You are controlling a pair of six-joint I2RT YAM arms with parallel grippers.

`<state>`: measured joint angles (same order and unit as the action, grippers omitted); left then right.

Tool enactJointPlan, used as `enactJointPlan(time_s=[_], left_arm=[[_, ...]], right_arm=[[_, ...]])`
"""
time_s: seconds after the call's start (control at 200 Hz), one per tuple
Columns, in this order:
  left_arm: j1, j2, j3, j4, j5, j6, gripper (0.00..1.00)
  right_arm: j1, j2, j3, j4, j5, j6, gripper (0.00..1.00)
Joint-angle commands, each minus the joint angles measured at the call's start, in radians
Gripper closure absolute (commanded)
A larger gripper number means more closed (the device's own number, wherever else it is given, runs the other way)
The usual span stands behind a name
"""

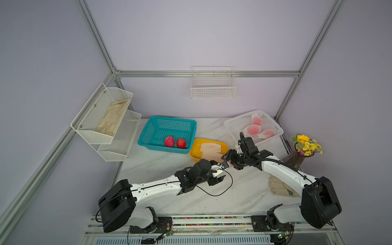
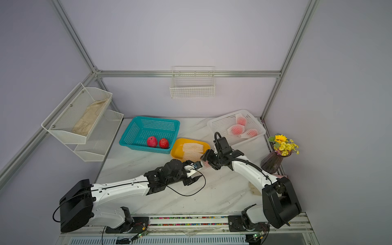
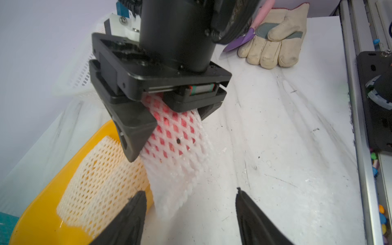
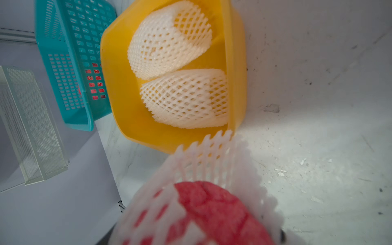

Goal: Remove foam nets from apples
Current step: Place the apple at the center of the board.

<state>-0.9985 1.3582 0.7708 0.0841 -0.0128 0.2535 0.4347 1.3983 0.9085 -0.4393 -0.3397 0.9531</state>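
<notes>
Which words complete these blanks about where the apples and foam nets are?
The teal basket holds ___ bare apples.
The empty foam nets lie in the ___ tub.
The white basket holds ___ netted apples.
The right gripper's fingers clamp a netted ___.
Missing words: two, yellow, three, apple.

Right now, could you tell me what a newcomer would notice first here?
Mid-table, the right gripper clamps a netted apple, its loose net end reaching the open left gripper. Behind, two bare apples lie in the teal basket, two empty nets in the yellow bowl, three netted apples in the white basket.
</notes>
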Motion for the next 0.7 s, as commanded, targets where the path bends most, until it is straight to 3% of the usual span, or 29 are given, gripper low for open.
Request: enactJointPlan(time_s=[0.0,0.29,0.695], left_arm=[[-0.005,-0.087,-0.055,0.019,0.009,-0.016,0.29],[-0.015,-0.197,-0.136,-0.023,-0.006,-0.071,0.26],[-0.025,-0.168,-0.139,-0.031,-0.016,-0.052,0.25]], right_arm=[[0.012,-0.023,-0.042,0.022,-0.005,0.054,0.36],[0.013,-0.033,-0.151,0.054,0.01,0.085,0.33],[0.018,0.172,-0.12,0.052,-0.015,0.087,0.26]])
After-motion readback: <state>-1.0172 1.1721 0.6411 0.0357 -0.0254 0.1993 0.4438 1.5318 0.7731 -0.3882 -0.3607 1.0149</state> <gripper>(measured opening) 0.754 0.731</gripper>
